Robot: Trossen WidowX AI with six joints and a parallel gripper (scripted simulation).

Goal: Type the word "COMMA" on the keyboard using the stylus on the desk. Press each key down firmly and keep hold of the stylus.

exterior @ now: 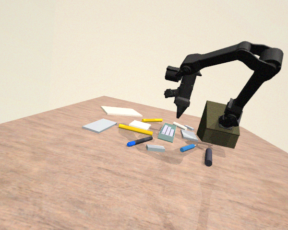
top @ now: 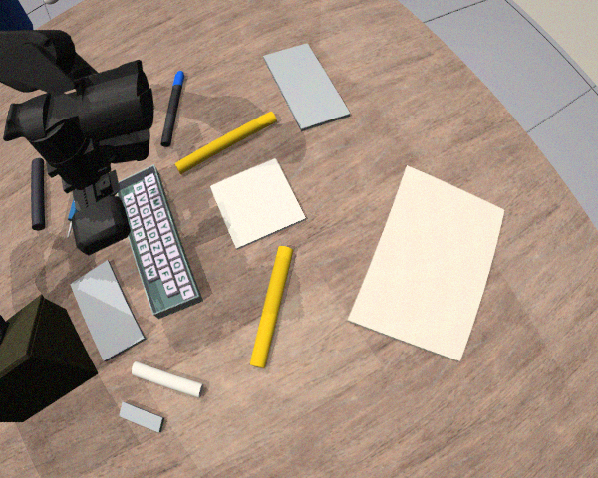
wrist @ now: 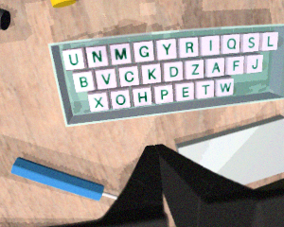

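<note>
Gripper (top: 96, 231) (exterior: 179, 116) (wrist: 153, 152) pressed together, empty. Probably stylus (top: 72, 210) (exterior: 187, 147) (wrist: 57, 179) next: open above barrel, align jaws across it, away from tabletop's edge.

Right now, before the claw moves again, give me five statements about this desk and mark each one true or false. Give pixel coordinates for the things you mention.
1. The claw (exterior: 178, 117) (wrist: 153, 152) is shut with the stylus in it. False: it is shut with nothing in it.
2. The blue stylus (exterior: 187, 147) (wrist: 58, 179) lies on the desk. True.
3. On the keyboard (top: 160, 306) (exterior: 165, 139) (wrist: 270, 87), the M key (top: 154, 200) (wrist: 120, 54) sits between N and G. True.
4. The O key (top: 131, 207) (wrist: 120, 99) is in the same row as the A key (top: 159, 259) (wrist: 216, 68). False: O sits between X and H, while A is between Z and F.
5. Both yellow sticks (top: 226, 142) (top: 271, 307) lie off the keyboard. True.
</note>
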